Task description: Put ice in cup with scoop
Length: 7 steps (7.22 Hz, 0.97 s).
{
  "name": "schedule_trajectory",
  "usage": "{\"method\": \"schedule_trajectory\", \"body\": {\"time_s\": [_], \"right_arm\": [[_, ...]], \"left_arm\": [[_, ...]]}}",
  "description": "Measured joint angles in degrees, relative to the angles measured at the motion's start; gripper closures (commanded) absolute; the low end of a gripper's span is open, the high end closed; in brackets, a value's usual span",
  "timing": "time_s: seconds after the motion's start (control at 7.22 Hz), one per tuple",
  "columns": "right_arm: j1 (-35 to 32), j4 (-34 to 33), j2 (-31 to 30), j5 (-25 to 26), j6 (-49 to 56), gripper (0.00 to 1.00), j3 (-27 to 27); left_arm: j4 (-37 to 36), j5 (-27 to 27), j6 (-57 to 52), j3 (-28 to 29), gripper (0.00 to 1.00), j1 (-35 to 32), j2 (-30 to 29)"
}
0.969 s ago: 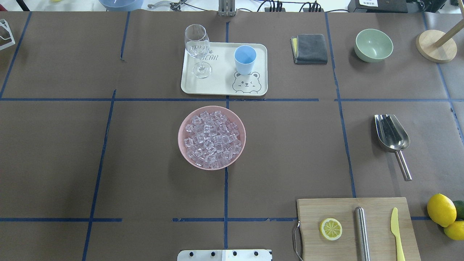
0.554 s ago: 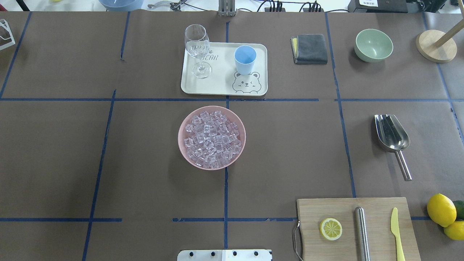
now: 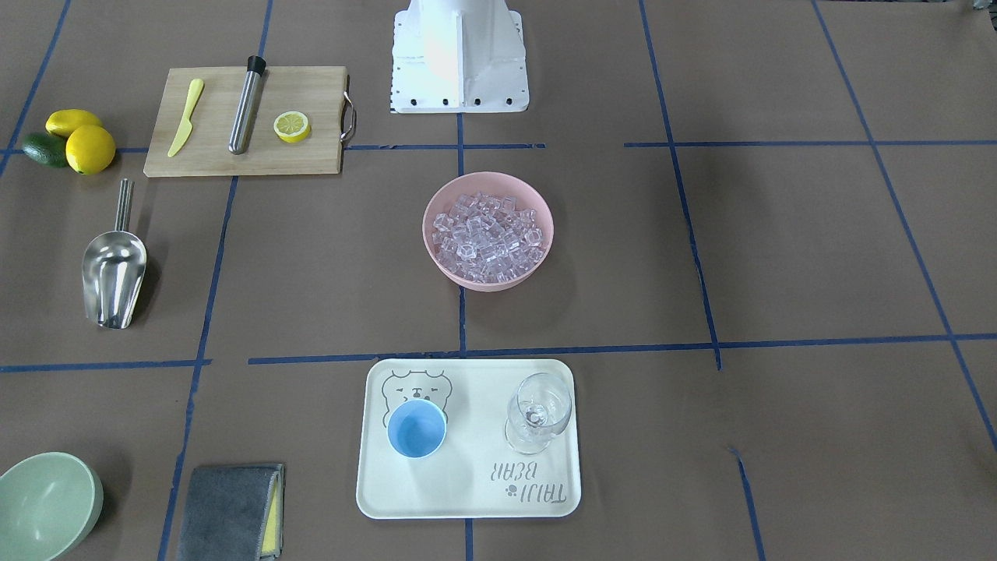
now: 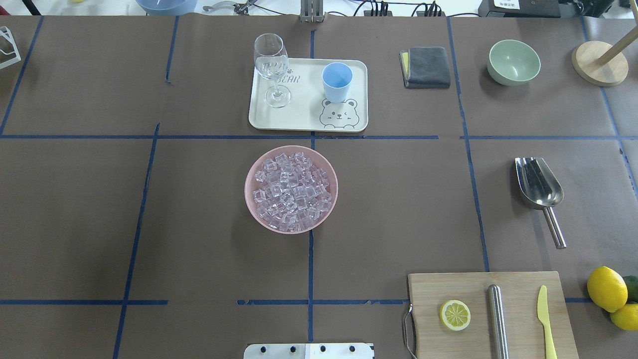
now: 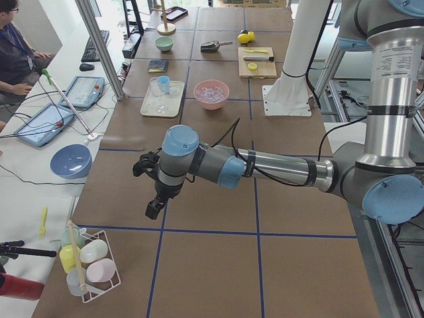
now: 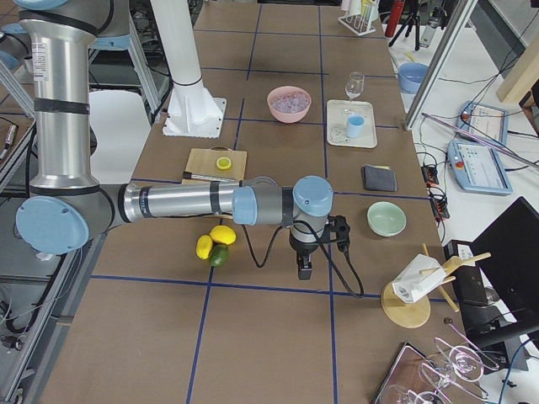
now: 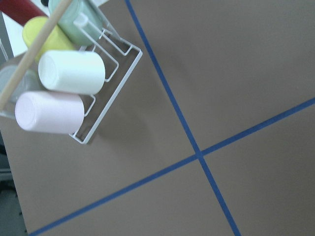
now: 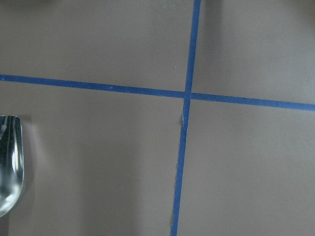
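Observation:
The ice (image 4: 290, 192) lies piled in a pink bowl (image 4: 247, 189) at the table's middle. The light-blue cup (image 4: 337, 81) stands upright on a cream tray (image 4: 304, 117) beyond the bowl. The steel scoop (image 4: 539, 187) lies flat at the right, handle toward the robot; its edge shows in the right wrist view (image 8: 9, 167). My left gripper (image 5: 154, 211) hangs over bare table far to the left, and my right gripper (image 6: 304, 271) hangs far to the right. Both show only in side views, so I cannot tell whether they are open or shut.
A wine glass (image 4: 271, 65) shares the tray. A cutting board (image 4: 521, 319) with lemon slice, steel cylinder and yellow knife lies front right, lemons (image 4: 606, 289) beside it. A grey cloth (image 4: 427, 66) and green bowl (image 4: 514, 62) sit far right. A cup rack (image 7: 69, 73) stands near the left gripper.

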<state>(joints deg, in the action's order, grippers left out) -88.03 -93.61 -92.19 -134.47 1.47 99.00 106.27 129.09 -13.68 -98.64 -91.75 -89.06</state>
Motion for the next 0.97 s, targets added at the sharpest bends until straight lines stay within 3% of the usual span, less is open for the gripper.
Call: {"method": "schedule_trajectory", "body": {"time_s": [0.42,0.97], "right_arm": [[1.46,0.06,0.36,-0.28,-0.46,0.00,1.71],[4.59,0.01,0.55,-0.27,-0.65,0.00,4.59]], "left_arm": [[9.12,8.79,3.06,0.35,0.00,1.45,0.09],[17.62,9.53,3.48,-0.53,0.00,14.90,-4.91]]}}
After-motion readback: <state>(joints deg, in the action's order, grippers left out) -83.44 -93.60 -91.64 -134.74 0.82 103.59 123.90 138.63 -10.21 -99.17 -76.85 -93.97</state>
